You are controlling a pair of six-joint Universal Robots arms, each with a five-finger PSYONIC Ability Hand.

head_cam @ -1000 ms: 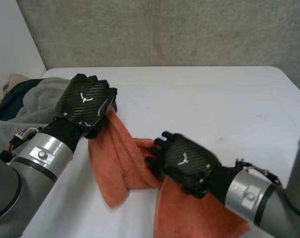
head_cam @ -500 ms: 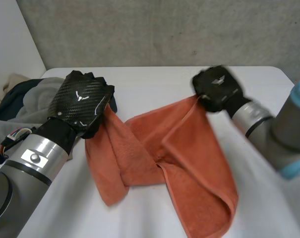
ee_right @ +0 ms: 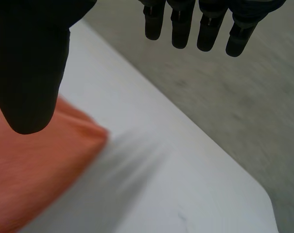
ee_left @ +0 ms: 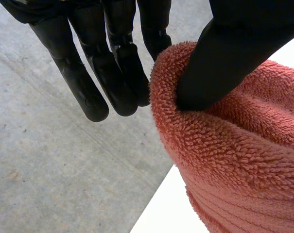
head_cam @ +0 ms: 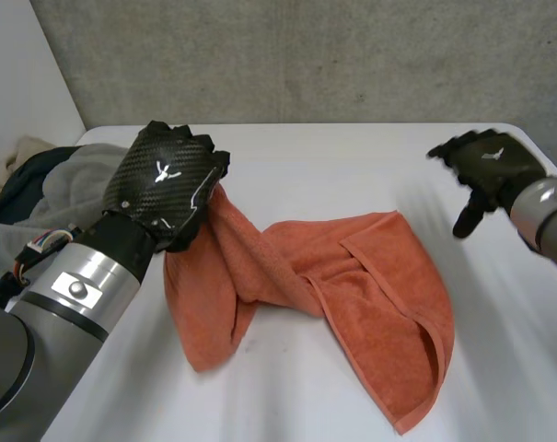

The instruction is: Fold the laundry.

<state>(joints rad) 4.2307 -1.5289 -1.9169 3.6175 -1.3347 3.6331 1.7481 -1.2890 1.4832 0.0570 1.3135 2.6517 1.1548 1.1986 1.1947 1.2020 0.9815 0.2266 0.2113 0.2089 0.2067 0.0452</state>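
The left hand (head_cam: 163, 184) alone pinches the twisted orange terry towel (head_cam: 352, 276), the right hand's (head_cam: 488, 166) fingers (ee_right: 185, 24) hang spread and empty, so pulling risks bunching.

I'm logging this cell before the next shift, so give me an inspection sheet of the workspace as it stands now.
Surface: white table, with the towel lying on it.
Job's things: orange towel twisted and unfolded, one end in the left hand; pile of clothes at the table's left side.
Clutter: nothing seen.
Hands: left hand pinches the towel between thumb and fingers; right hand open, apart from the towel.
Cables: nothing seen on the table.
Surroundings: grey wall behind the table.
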